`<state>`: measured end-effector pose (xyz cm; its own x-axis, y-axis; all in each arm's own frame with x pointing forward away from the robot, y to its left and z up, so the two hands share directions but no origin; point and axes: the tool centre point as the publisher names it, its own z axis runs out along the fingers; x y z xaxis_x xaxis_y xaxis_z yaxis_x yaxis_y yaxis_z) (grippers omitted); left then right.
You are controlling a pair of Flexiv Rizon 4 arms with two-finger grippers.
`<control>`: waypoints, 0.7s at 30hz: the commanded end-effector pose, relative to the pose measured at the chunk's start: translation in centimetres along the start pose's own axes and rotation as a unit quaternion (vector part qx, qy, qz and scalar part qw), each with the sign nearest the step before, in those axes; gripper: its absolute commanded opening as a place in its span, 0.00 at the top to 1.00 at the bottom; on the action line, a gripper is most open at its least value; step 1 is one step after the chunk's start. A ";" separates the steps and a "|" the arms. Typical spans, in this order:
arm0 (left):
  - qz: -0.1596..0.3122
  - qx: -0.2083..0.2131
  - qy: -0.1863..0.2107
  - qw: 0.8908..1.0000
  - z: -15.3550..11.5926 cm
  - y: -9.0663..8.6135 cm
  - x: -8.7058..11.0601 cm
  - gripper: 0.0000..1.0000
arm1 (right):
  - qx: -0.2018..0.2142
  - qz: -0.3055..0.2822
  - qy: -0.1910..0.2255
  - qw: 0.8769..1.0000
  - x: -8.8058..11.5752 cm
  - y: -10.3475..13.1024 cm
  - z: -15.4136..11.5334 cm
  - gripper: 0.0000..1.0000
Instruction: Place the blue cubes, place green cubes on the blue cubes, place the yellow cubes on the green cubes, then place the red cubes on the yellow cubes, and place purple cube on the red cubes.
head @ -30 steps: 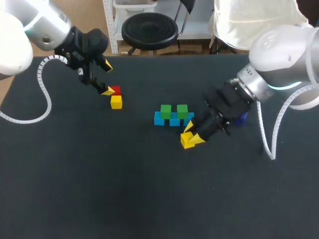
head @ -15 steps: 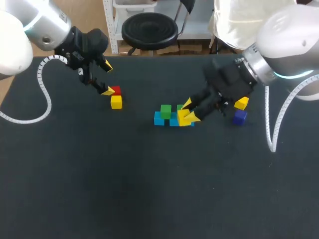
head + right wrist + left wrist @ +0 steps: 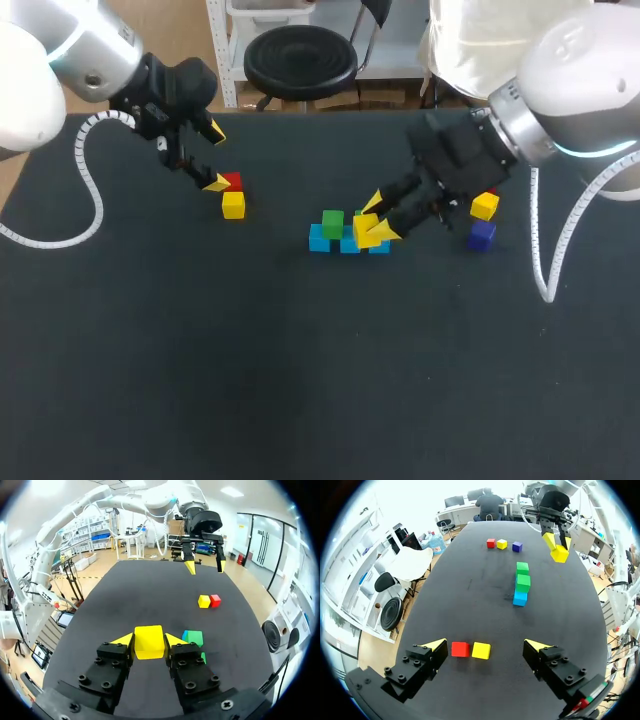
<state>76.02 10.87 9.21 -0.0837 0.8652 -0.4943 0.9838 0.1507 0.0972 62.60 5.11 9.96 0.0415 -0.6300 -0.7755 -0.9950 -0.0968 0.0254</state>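
Contact is firm: my right jaws clamp a yellow cube (image 3: 366, 231), one finger on each side, as the right wrist view shows plainly. The cube hangs just above the row of blue cubes (image 3: 320, 239) and the two green cubes (image 3: 333, 222) in the middle of the bench (image 3: 300, 380). In the head view it covers the green one nearer my right arm (image 3: 560, 110). From the wrist, that green cube (image 3: 194, 637) lies below and just to one side of the fingers, not squarely under them. I judge the coming move needs a small sideways shift, then a descent. My left jaws stand wide, well apart from the stack, over a red cube (image 3: 233, 182) touching a second yellow cube (image 3: 233, 205). A third yellow cube (image 3: 484, 206) and the purple cube (image 3: 482, 234) lie near my right arm.
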 end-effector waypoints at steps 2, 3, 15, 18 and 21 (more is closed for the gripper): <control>0.002 0.000 -0.002 1.000 0.0 0.0 0.1 0.00 | 0.019 0.021 -0.014 0.999 0.0 -0.6 0.9 1.00; 0.002 0.000 -0.002 1.000 0.0 0.0 0.1 0.00 | 0.028 0.025 -0.020 0.999 -0.1 -0.9 1.4 1.00; 0.002 0.000 -0.002 1.000 0.0 0.0 0.1 0.00 | 0.062 0.037 -0.021 0.997 0.2 -2.3 2.9 1.00; 0.002 0.000 -0.002 1.000 0.0 0.0 0.1 0.00 | 0.068 0.035 -0.012 0.997 -0.1 -2.3 2.3 1.00; 0.002 0.000 -0.002 1.000 0.0 0.0 0.1 0.00 | 0.073 0.032 0.001 0.997 -0.5 -2.7 1.5 1.00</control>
<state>76.02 10.87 9.21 -0.0837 0.8653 -0.4943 0.9838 0.1507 0.0972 65.47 7.08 8.31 -0.0183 -0.6126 -0.7902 -0.9987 0.0489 -0.0148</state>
